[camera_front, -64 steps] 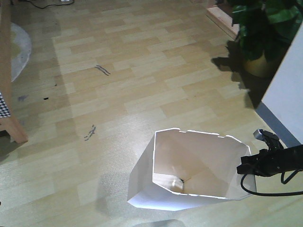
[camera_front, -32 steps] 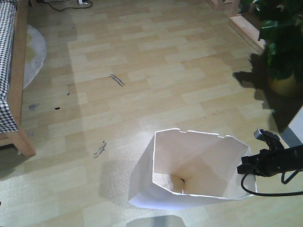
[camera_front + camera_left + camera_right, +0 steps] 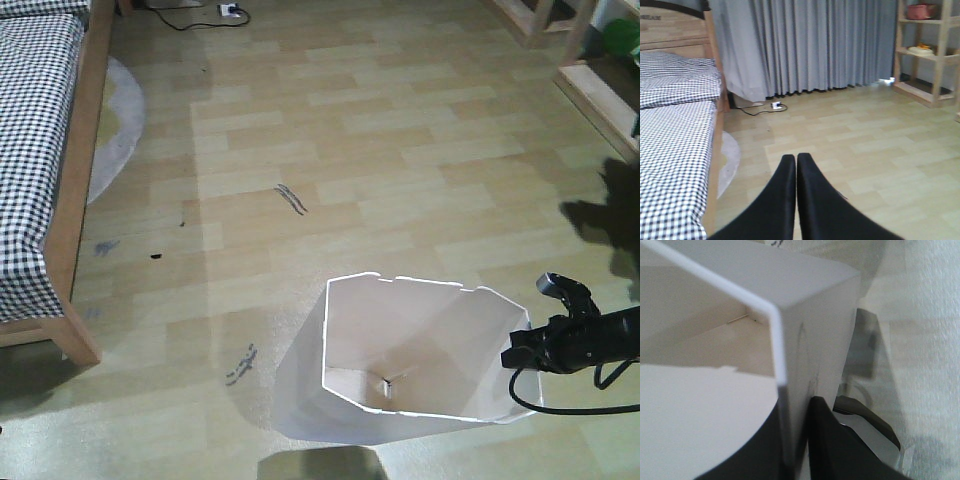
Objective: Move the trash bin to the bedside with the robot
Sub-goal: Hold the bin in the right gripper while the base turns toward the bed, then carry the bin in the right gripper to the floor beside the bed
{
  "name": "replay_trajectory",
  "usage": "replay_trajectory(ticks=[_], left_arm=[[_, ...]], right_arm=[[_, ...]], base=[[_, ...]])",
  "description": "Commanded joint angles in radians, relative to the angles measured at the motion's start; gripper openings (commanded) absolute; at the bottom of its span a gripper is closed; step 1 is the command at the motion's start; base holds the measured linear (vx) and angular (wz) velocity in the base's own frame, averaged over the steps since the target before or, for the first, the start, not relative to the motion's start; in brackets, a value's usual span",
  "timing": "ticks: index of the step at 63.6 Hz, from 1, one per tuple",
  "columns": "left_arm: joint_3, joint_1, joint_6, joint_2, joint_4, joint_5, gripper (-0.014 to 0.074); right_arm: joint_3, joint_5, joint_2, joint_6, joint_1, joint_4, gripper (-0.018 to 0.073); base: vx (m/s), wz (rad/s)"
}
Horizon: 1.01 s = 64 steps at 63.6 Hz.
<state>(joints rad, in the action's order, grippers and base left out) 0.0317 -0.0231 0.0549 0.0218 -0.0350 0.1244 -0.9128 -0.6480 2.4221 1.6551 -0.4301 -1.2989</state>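
A white faceted bin [image 3: 300, 390] is held up off the floorboards, well apart from the checked bed [image 3: 40, 150] at far left. The right end effector [image 3: 518, 352] is clamped on the bin's rim wall (one finger inside, one outside). The left end effector [image 3: 796, 159] is closed, empty, facing curtains [image 3: 815, 45].

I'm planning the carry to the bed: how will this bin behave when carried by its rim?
Probably light: the bin looks thin-walled and nearly empty. The wall may flex, since the right pincer clamps just one rim edge. It narrows toward the base, but held by one edge it might tilt as it moves.
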Motion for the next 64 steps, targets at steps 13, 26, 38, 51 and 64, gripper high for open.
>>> replay_trajectory(ticks=[13,26,38,51,64], left_arm=[[-0.024,0.001,0.004,0.006,0.001,-0.074,-0.0006],[-0.024,0.001,0.004,0.006,0.001,-0.074,-0.0006],[-0.024,0.001,0.004,0.006,0.001,-0.074,-0.0006],[-0.024,0.001,0.004,0.006,0.001,-0.074,-0.0006],[-0.024,0.001,0.004,0.006,0.001,-0.074,-0.0006]], right_arm=[[-0.004,-0.259,-0.069,-0.002,-0.004,-0.044,-0.0005],[-0.004,-0.259,-0.069,-0.002,-0.004,-0.044,-0.0005],[-0.004,-0.260,-0.069,-0.002,-0.004,-0.045,-0.0005],[-0.004,-0.260,-0.069,-0.002,-0.004,-0.045,-0.0005],[-0.004,-0.260,-0.069,-0.002,-0.004,-0.045,-0.0005]], base=[[0.41,0.22],[0.40,0.17],[0.40,0.10],[0.41,0.00],[0.40,-0.04]])
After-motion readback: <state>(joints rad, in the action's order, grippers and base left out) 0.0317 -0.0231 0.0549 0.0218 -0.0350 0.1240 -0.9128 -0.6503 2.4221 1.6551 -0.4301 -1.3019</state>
